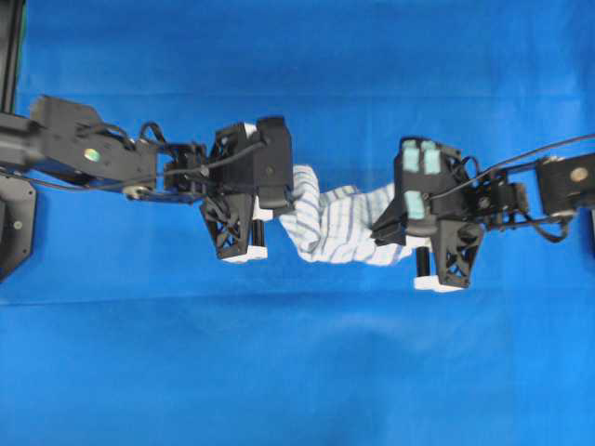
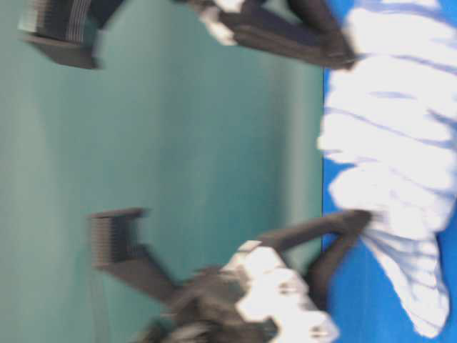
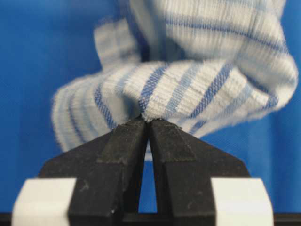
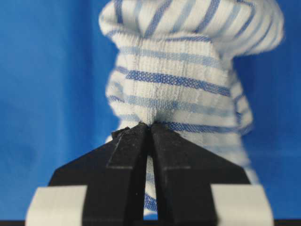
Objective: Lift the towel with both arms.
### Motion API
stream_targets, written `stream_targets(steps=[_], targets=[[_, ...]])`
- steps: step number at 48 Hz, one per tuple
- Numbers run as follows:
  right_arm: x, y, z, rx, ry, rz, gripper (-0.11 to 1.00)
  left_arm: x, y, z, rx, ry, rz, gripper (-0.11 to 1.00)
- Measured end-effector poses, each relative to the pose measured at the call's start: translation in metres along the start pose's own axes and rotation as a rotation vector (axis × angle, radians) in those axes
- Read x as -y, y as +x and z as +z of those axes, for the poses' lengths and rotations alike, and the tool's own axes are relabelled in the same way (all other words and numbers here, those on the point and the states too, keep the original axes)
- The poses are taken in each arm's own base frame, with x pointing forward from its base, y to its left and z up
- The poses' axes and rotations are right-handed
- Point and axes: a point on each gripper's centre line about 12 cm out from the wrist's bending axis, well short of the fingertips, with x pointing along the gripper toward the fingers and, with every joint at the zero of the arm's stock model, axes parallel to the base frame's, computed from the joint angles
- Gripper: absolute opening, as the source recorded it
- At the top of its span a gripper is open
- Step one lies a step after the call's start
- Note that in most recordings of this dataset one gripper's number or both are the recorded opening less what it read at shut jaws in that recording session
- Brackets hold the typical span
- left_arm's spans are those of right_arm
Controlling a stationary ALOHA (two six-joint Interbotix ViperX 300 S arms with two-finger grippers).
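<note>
Both grippers are clamped on the towel [image 1: 337, 223], which hangs bunched up between them over the blue table cover [image 1: 297, 372]. Left gripper [image 3: 149, 123] has its tips pinched shut on a folded edge right at the point, and the right gripper [image 4: 149, 127] bites its end the same way. Cloth looks soft and ribbed, white with thin blue stripes, all crumpled folds. Fingers [image 3: 123, 155] are matte black wedges with white fittings behind.

Both arms reach inward, left end effector [image 1: 279, 212] and right end effector [image 1: 383, 229] each pinched tight on cloth.
</note>
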Motion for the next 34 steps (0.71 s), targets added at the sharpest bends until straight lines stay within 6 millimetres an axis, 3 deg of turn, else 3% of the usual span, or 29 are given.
stream_targets(steps=[10,21,34], targets=[[-0.003,-0.04,0.041,0.079,-0.003,-0.001,0.03,0.002,-0.048,0.05,0.034,0.004,-0.007,0.01],[-0.005,-0.087,0.089,0.155,-0.031,-0.023,0.03,0.003,-0.104,0.088,0.1,0.005,-0.011,0.01],[-0.002,-0.132,0.137,0.221,-0.07,-0.081,0.03,-0.001,-0.161,0.114,0.155,0.0,-0.004,0.01]])
